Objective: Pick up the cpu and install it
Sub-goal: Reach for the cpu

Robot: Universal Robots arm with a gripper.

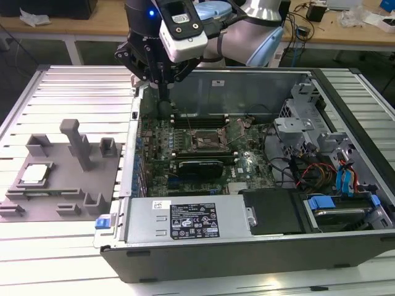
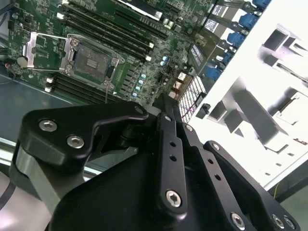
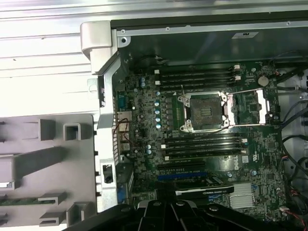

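Note:
The cpu (image 1: 36, 173), a small pale silver square, lies flat in a recess of the grey fixture (image 1: 58, 203) at the exterior view's left. My gripper (image 1: 164, 95) hangs above the back corner of the open computer case, nearest the fixture, well away from the cpu. In the second wrist view its fingers (image 2: 162, 103) meet in one narrow tip with nothing between them. The motherboard's black socket (image 1: 207, 140) sits empty, and both wrist views show the socket (image 2: 94, 60) (image 3: 207, 111) with its metal bracket (image 3: 255, 106) swung open.
The open computer case (image 1: 247, 246) fills the middle and right, with a power supply (image 1: 185, 219) along its near wall and drive cages and cables (image 1: 321, 160) at the right. Memory slots (image 3: 197, 77) flank the socket. The fixture has upright posts (image 1: 77, 142).

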